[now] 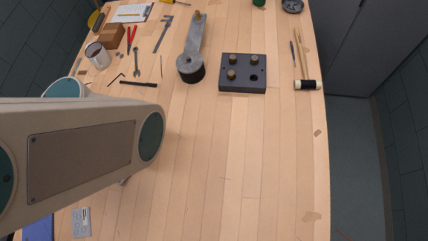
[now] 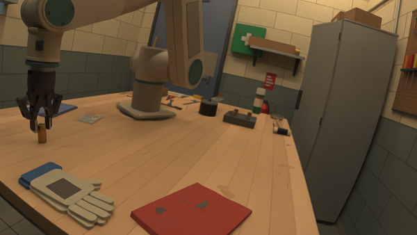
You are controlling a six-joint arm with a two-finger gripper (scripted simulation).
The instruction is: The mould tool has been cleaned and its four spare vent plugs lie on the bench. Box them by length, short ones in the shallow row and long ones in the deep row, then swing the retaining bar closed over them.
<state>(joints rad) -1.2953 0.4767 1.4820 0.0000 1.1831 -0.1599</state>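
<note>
My gripper (image 2: 41, 125) is open and holds nothing. It hangs just above a brass vent plug (image 2: 42, 133) that stands upright on the near left of the bench. The dark box (image 1: 243, 72) sits far across the bench. Three plugs stand in its holes, two in the far row (image 1: 233, 58) (image 1: 254, 59) and one in the near row (image 1: 231, 74). The fourth hole (image 1: 253, 78) is empty. The retaining bar (image 1: 194, 35) lies swung away from the box on its round dark pivot (image 1: 190, 68). The arm hides the gripper in the side camera.
The arm's base (image 2: 148, 91) stands mid-bench. A red pad (image 2: 191, 210) and work gloves (image 2: 67, 196) lie at the near edge. A mallet (image 1: 305, 67), mug (image 1: 97, 55), pliers (image 1: 130, 37) and wrenches lie around the far end.
</note>
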